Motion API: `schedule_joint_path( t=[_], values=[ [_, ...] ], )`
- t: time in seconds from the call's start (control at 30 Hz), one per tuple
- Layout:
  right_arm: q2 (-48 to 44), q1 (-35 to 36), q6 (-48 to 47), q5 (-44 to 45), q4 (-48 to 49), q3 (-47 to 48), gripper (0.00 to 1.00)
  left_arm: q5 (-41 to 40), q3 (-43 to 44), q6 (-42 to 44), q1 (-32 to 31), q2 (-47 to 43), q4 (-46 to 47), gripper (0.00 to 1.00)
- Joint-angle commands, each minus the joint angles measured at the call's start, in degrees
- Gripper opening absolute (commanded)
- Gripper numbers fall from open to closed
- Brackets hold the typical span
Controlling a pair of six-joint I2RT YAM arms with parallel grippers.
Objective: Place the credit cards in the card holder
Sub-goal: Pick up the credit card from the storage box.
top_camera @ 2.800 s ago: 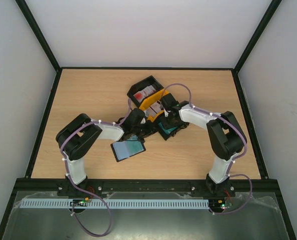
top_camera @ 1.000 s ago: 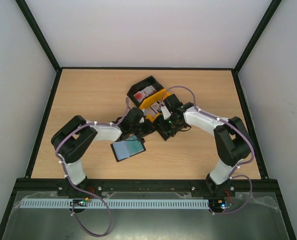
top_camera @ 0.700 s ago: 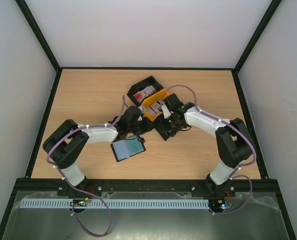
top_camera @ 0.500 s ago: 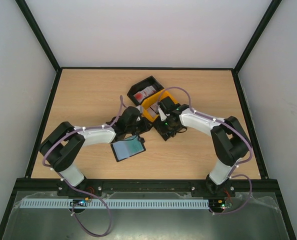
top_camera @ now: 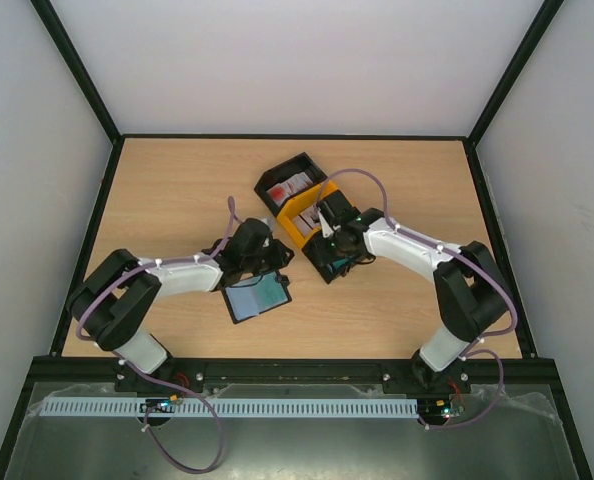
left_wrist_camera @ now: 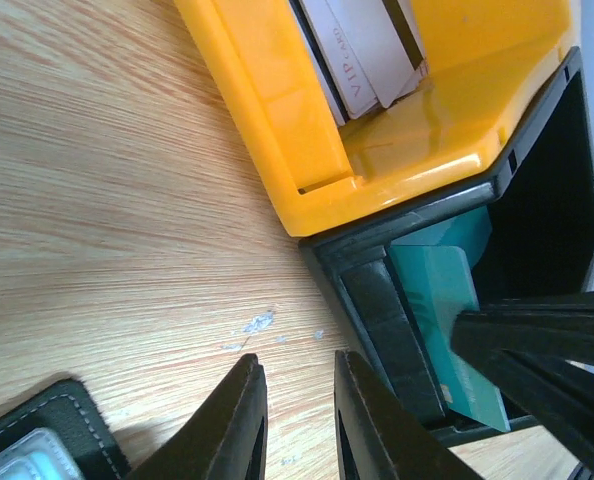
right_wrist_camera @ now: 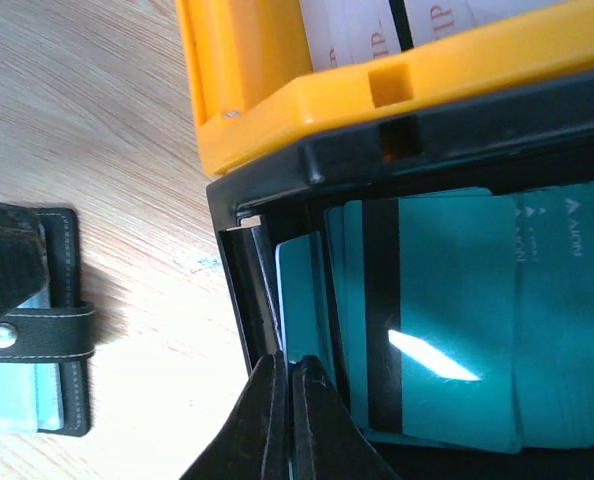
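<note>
The teal credit cards [right_wrist_camera: 457, 320] lie in a black tray [right_wrist_camera: 457, 135]. One teal card [right_wrist_camera: 302, 285] stands on edge against the tray's left wall, and my right gripper [right_wrist_camera: 285, 372] is shut on its lower edge. The card holder [top_camera: 257, 298] lies open on the table to the tray's left, its strap [right_wrist_camera: 37, 325] showing in the right wrist view. My left gripper [left_wrist_camera: 297, 362] hovers over bare wood between the holder and the tray, its jaws slightly apart with nothing between them. The pinched teal card [left_wrist_camera: 447, 320] also shows in the left wrist view.
A yellow tray [top_camera: 305, 208] with white VIP cards [left_wrist_camera: 362, 50] adjoins the teal cards' tray. Behind it sits a black tray [top_camera: 287, 182] with red-blotched cards. The two arms meet close together at mid-table.
My left gripper has drawn back leftwards from the trays. My right gripper has risen a little and closed on the teal card.
</note>
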Motion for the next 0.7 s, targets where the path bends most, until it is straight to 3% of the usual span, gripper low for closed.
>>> schedule_joint_path(
  t=[0.0, 0.37, 0.67],
  values=[
    [-3.3, 0.2, 1.6, 0.4, -1.4, 1.6, 0.02, -0.7, -1.2, 0.9, 0.6, -2.2, 0.1, 0.23],
    [-8.1, 0.2, 3.8, 3.8, -0.3, 1.6, 0.02, -1.7, -3.3, 1.3, 0.8, -6.1, 0.1, 0.29],
    [-22.8, 0.2, 6.0, -5.7, 8.1, -4.2, 0.02, 2.4, -11.7, 1.7, 2.3, -19.9, 10.3, 0.64]
  ],
)
